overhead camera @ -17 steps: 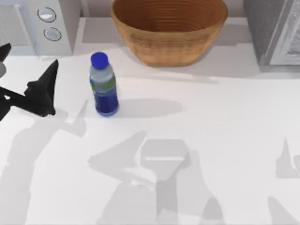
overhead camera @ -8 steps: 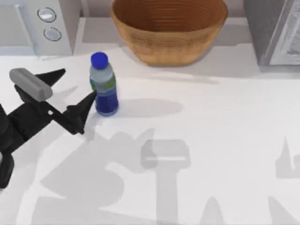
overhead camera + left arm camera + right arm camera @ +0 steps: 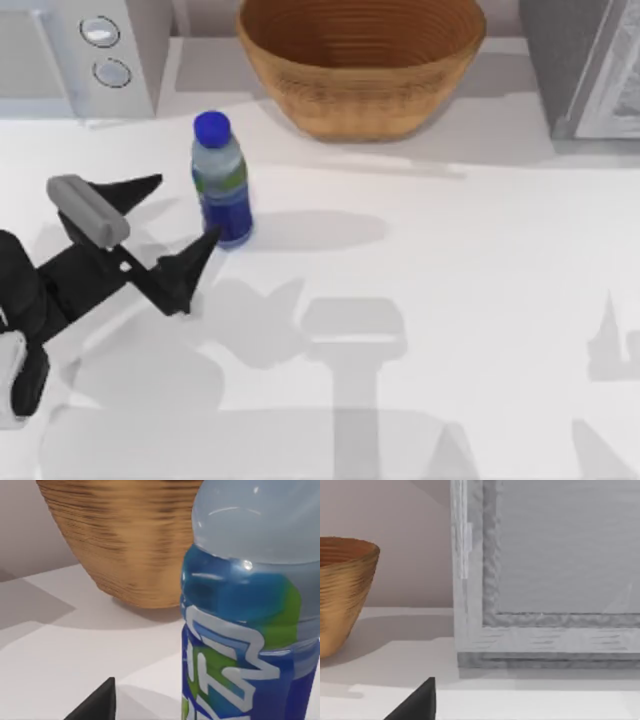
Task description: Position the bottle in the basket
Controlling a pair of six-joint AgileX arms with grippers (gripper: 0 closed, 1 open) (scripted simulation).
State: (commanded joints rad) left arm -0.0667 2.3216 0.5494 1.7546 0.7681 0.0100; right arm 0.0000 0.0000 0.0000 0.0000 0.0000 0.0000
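Since half a second ago, my left gripper (image 3: 183, 214) has slid closer to the bottle (image 3: 221, 182) — fingers spread wide, holding nothing, one tip just beside its base. Bottle stands upright on the white table (image 3: 450, 300), left of the basket (image 3: 360, 65) — open room to its right.

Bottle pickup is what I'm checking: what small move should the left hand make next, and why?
Probably ease forward a little more, then shut. The left hand is open to the left of the upright bottle, one fingertip near its base, the other wide of it. So the bottle is not yet between the fingers. The basket waits behind it.
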